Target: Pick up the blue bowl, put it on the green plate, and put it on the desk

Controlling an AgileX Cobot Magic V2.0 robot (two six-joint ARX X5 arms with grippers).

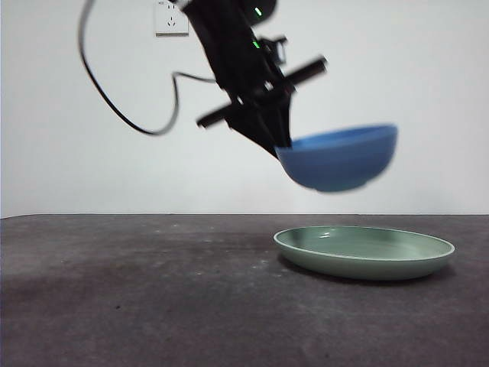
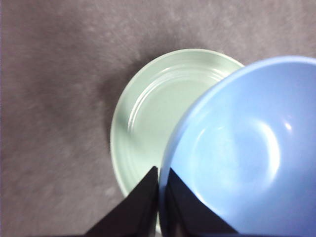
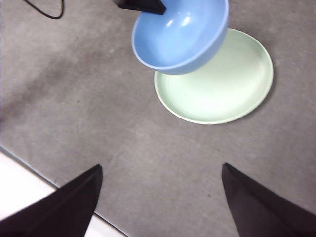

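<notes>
My left gripper is shut on the rim of the blue bowl and holds it tilted in the air above the green plate. In the left wrist view its jaws pinch the bowl's rim, with the bowl over part of the plate. The plate lies empty on the desk. My right gripper is open and empty, well back from the plate and the bowl.
A black cable hangs from the left arm. A white wall socket is on the back wall. The desk's pale edge shows in the right wrist view.
</notes>
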